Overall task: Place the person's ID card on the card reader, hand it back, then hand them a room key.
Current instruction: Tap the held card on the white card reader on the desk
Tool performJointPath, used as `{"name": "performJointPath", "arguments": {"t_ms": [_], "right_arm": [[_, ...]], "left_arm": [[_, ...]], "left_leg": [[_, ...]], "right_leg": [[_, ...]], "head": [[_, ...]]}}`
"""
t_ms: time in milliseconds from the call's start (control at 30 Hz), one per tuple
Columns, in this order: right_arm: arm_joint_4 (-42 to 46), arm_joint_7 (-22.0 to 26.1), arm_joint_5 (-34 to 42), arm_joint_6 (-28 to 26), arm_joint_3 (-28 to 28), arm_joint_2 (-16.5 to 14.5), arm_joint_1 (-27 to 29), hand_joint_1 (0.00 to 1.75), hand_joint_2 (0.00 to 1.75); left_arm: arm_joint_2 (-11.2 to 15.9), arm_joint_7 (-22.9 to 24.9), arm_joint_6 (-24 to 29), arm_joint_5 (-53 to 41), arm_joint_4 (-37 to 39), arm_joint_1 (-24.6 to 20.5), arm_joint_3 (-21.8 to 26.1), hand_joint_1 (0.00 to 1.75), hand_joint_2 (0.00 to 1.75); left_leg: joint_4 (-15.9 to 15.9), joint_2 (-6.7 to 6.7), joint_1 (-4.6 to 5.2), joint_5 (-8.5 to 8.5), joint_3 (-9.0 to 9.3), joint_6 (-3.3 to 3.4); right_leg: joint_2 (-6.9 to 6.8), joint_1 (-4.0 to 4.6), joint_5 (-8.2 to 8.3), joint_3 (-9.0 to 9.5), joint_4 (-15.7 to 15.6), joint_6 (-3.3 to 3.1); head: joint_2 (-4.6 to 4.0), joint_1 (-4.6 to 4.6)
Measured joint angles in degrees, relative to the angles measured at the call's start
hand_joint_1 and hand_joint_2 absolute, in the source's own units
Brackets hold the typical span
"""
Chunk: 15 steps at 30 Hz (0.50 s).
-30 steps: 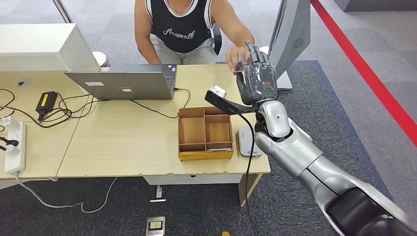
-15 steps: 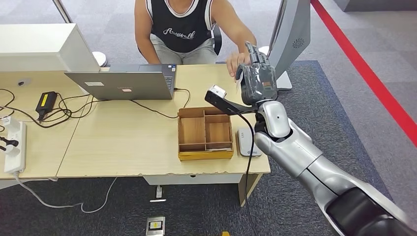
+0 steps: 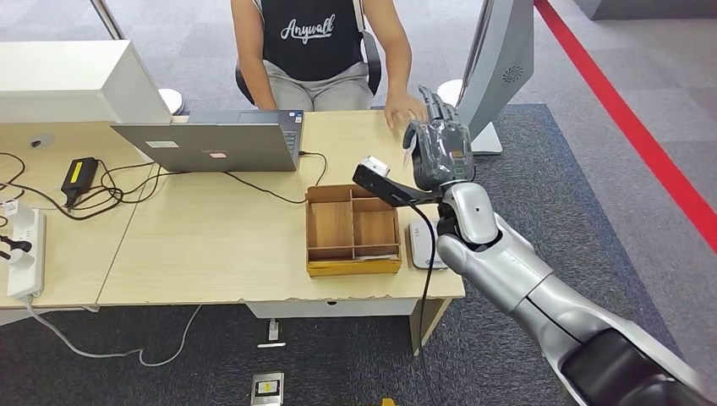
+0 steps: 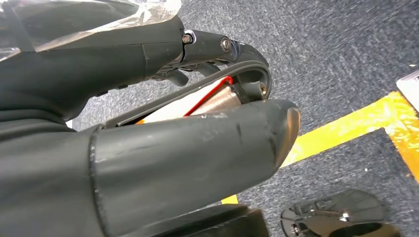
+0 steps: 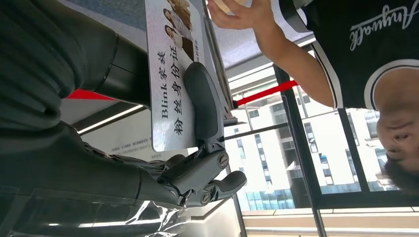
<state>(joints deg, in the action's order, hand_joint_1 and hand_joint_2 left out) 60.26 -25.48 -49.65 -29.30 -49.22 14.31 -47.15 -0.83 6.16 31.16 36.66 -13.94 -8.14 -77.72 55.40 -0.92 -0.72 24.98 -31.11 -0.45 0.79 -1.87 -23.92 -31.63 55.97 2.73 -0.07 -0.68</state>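
Since a second ago the person's hand (image 3: 404,110) has let go, leaving your right hand (image 3: 440,152) gripping the ID card (image 5: 173,74) at two o'clock above the desk (image 3: 211,245).

A pale wood-laminate counter (image 3: 211,245) with a chipped front edge stands on grey carpet tiles (image 3: 583,127). A red stripe (image 3: 626,118) runs slantwise across the floor at the right. A white box-shaped cabinet (image 3: 68,80) sits at the counter's far left corner, and a grey upright stand with a round vent (image 3: 507,59) rises beyond the far right corner. In the right wrist view, tall dark-framed windows (image 5: 296,148) show bright daylight and buildings outside. In the left wrist view, yellow floor tape (image 4: 346,123) crosses dark carpet.
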Motion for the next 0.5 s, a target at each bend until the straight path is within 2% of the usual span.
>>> {"name": "performJointPath", "arguments": {"t_ms": [200, 500], "right_arm": [[0.0, -0.46, 1.57, -0.17, 0.12, 1.21, 1.55, 1.75, 1.75], [-0.38, -1.79, 6.58, -1.63, 1.63, 4.99, 7.44, 1.75, 1.75]], "left_arm": [[0.04, -0.2, 0.53, 0.89, 0.0, 0.61, 0.14, 0.0, 0.0], [0.04, -0.24, 0.92, 1.69, 0.0, 0.97, 0.48, 0.0, 0.0]], "left_leg": [[0.0, 0.0, 0.0, 0.0, 0.01, 0.0], [0.01, -0.02, 0.0, 0.02, 0.01, 0.01]], "right_leg": [[0.0, 0.0, 0.0, -0.01, -0.02, 0.0], [0.0, 0.0, 0.0, 0.0, -0.02, 0.0]], "head": [[0.0, 0.0], [0.0, -0.01]]}}
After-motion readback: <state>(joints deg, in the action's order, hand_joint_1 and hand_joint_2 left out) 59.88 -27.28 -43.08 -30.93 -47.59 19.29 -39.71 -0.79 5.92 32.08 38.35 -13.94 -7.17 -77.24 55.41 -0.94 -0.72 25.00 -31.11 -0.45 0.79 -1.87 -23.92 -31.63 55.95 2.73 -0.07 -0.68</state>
